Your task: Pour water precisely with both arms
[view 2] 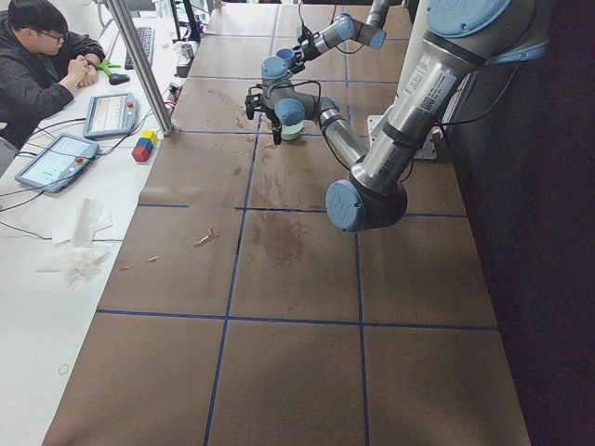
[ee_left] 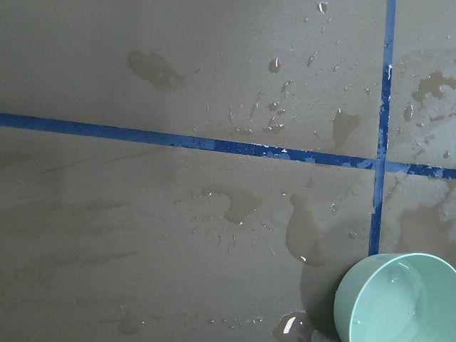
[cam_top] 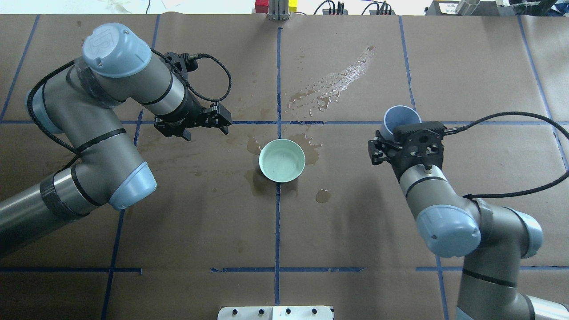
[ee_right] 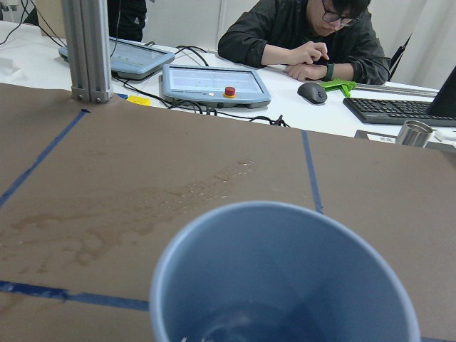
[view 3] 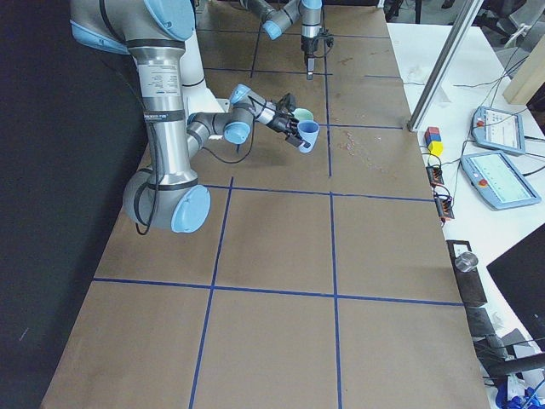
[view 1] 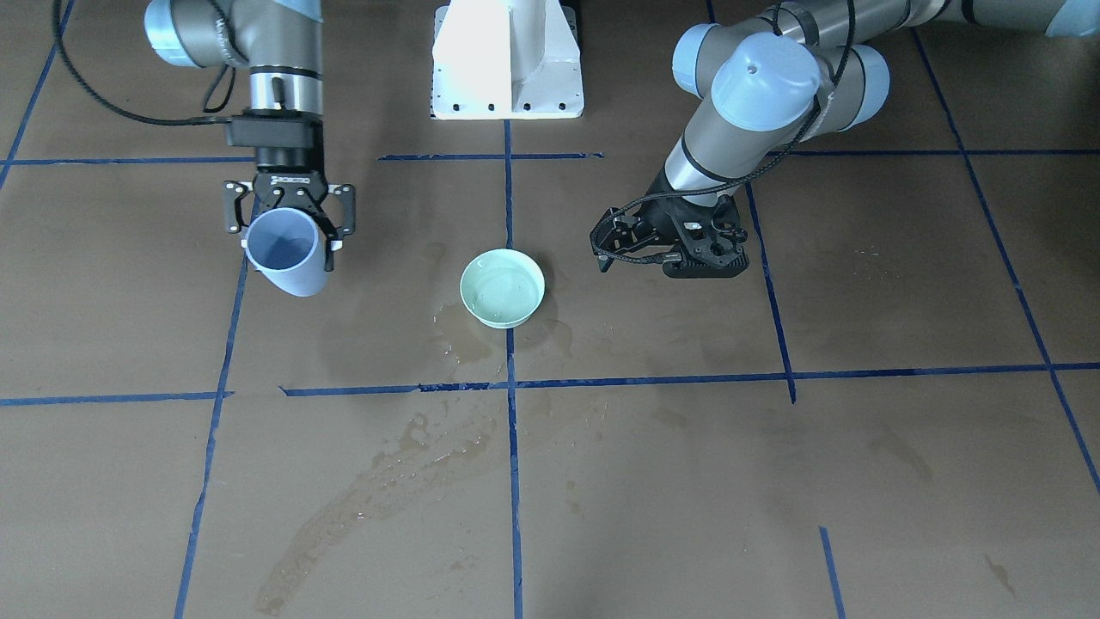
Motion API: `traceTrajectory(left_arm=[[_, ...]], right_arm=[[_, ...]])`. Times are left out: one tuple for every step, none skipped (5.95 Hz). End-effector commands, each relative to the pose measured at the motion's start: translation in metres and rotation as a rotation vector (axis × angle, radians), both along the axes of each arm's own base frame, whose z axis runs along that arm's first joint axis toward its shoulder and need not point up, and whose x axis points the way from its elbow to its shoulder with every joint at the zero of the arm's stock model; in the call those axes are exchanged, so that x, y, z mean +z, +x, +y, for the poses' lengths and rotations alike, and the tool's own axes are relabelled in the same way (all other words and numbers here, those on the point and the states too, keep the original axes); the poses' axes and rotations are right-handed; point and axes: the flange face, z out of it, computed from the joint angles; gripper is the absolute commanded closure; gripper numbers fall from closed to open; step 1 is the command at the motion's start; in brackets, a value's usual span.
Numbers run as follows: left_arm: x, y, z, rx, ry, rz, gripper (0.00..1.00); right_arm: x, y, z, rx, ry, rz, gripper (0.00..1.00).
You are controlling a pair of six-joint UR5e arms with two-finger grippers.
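Observation:
My right gripper (view 1: 288, 251) is shut on a pale blue cup (view 1: 285, 249), held tilted above the table; it also shows in the overhead view (cam_top: 402, 118). The right wrist view looks into the cup (ee_right: 285, 271), with a little glossy water (ee_right: 235, 322) at its bottom. A mint green bowl (cam_top: 282, 160) stands at the table's middle, between both arms, with a thin layer of water (view 1: 503, 288) in it. My left gripper (cam_top: 224, 123) hovers left of the bowl, open and empty. The bowl sits at the lower right of the left wrist view (ee_left: 399, 299).
Wet patches (cam_top: 311, 151) stain the brown paper around the bowl and in a long streak beyond it (cam_top: 338, 80). Blue tape lines (view 1: 511, 481) grid the table. The white pedestal (view 1: 507, 60) stands at the robot's side. An operator (view 2: 42, 56) and tablets (view 3: 498, 179) are at the far bench.

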Motion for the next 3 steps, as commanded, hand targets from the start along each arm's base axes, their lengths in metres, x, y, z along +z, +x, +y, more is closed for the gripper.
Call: traceTrajectory(left_arm=[[-0.001, 0.0, 0.001, 0.0, 0.002, 0.001, 0.0], [-0.001, 0.0, 0.001, 0.0, 0.002, 0.001, 0.0], [-0.001, 0.001, 0.001, 0.001, 0.003, 0.001, 0.0]], right_arm=[[0.068, 0.061, 0.006, 0.022, 0.016, -0.006, 1.0], [0.088, 0.075, 0.001, 0.049, 0.016, -0.013, 0.99], [0.124, 0.082, -0.013, 0.077, 0.008, -0.004, 0.98]])
